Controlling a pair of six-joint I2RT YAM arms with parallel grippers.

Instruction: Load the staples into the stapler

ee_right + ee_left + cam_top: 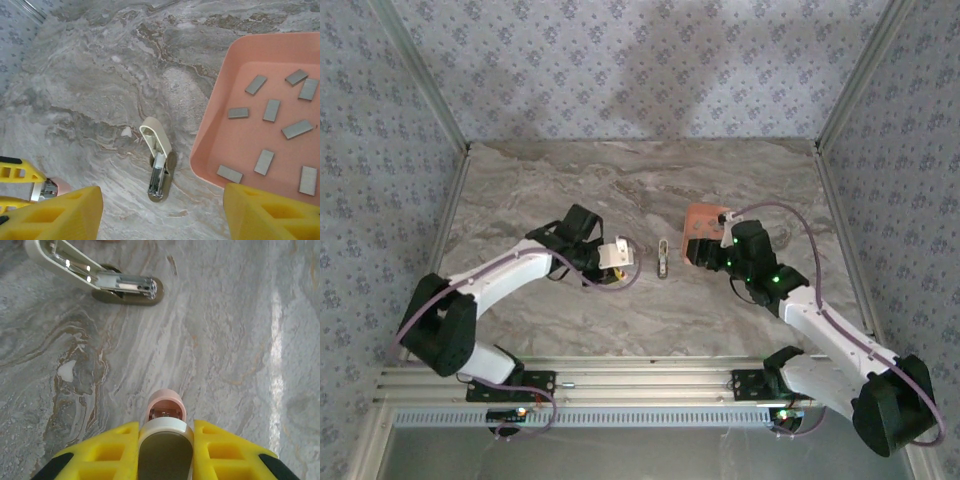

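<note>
Marble counter [570,180]. Stapler [159,167]: centre, lid up, channel bared for loading. Staples [271,110]: loose in tray [215,140], just beside. Left jaws: clamped on a separate small olive and white device with a pink end. Right jaws: apart, empty, by the tray for picking.

I work inside a small robot test booth, a lab rig rather than a home or shop. My arms [500,275] are bolted to an aluminium rail [650,400] at the near edge. The tabletop [570,180] wears a grey marble-look sheet. The far, left and right walls [640,60] are patterned backdrop panels joined by bare metal corner posts [423,72]. Purple cables [780,207] loop off my arms.
</note>
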